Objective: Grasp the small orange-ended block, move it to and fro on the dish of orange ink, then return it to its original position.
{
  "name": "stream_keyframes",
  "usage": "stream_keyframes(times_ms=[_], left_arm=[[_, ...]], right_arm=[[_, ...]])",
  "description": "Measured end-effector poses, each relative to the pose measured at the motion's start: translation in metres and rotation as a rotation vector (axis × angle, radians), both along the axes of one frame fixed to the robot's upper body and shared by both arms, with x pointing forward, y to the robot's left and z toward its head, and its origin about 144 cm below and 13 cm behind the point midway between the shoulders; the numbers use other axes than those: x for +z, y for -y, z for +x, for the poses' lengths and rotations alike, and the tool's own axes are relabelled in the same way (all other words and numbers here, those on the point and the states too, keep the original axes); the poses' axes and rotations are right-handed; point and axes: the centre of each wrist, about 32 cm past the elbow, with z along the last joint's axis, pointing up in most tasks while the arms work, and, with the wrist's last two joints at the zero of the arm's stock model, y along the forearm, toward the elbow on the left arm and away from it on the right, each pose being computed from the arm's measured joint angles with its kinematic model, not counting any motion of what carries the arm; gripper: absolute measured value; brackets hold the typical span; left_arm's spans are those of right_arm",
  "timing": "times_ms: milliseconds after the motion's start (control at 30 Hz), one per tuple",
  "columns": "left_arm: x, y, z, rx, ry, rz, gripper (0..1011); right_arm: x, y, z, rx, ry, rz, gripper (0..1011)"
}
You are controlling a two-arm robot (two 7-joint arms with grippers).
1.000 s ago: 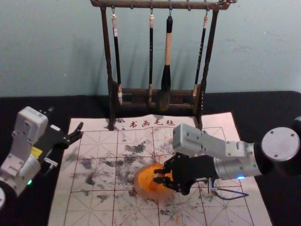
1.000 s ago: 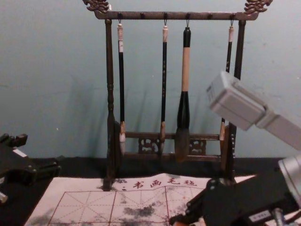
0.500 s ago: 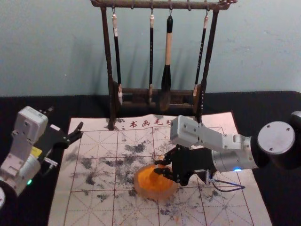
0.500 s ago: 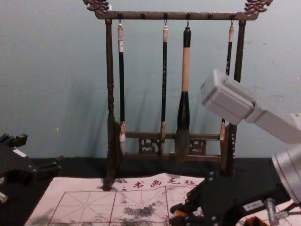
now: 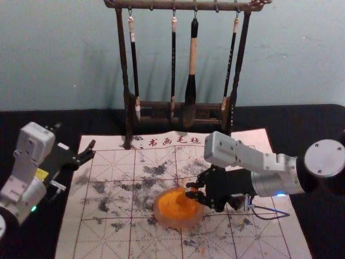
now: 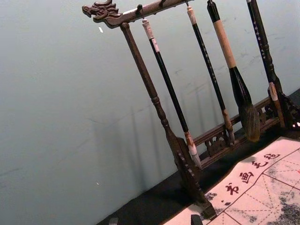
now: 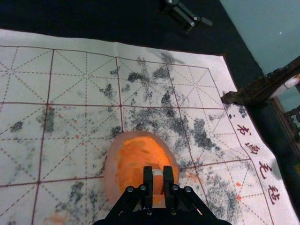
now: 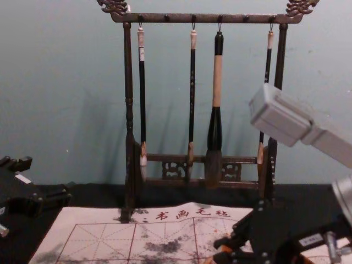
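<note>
Head view: right tool (image 5: 190, 190) at the dish's (image 5: 178, 224) right side, well inside the mat's (image 5: 102, 237) edges; left tool (image 5: 75, 137) spread by the left edge. Right wrist view: block (image 7: 158, 183) pinched between the pads, over orange ink. Chest view: brush rack (image 8: 129, 110) before a wall (image 8: 60, 82).

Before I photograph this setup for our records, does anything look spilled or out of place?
Yes: dark smudges blotch the gridded mat, and orange smears mark it just outside the dish, looking like ink that strayed.
</note>
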Motion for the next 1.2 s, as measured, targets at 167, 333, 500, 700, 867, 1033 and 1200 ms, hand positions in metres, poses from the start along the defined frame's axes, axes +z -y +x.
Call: stream_keyframes(times_ms=[167, 333, 500, 700, 867, 1033, 1200], left_arm=[[0.0, 0.0, 0.0, 0.0, 0.0, 0.0, 1001], [0.0, 0.0, 0.0, 0.0, 0.0, 0.0, 1001], [0.0, 0.0, 0.0, 0.0, 0.0, 0.0, 1001], [0.0, 0.0, 0.0, 0.0, 0.0, 0.0, 1001], [0.0, 0.0, 0.0, 0.0, 0.0, 0.0, 1001], [0.0, 0.0, 0.0, 0.0, 0.0, 0.0, 1002], [0.0, 0.0, 0.0, 0.0, 0.0, 0.0, 1001]], right_arm=[[0.001, 0.007, -0.007, 0.006, -0.004, 0.004, 107], [0.003, 0.012, -0.015, 0.024, -0.005, 0.013, 107], [0.006, 0.013, -0.02, 0.037, -0.003, 0.021, 107], [0.007, 0.013, -0.021, 0.041, -0.002, 0.028, 107], [0.007, 0.012, -0.021, 0.039, 0.001, 0.03, 107], [0.008, 0.013, -0.021, 0.025, 0.011, 0.035, 107], [0.011, 0.02, -0.022, 0.003, 0.027, 0.05, 107]])
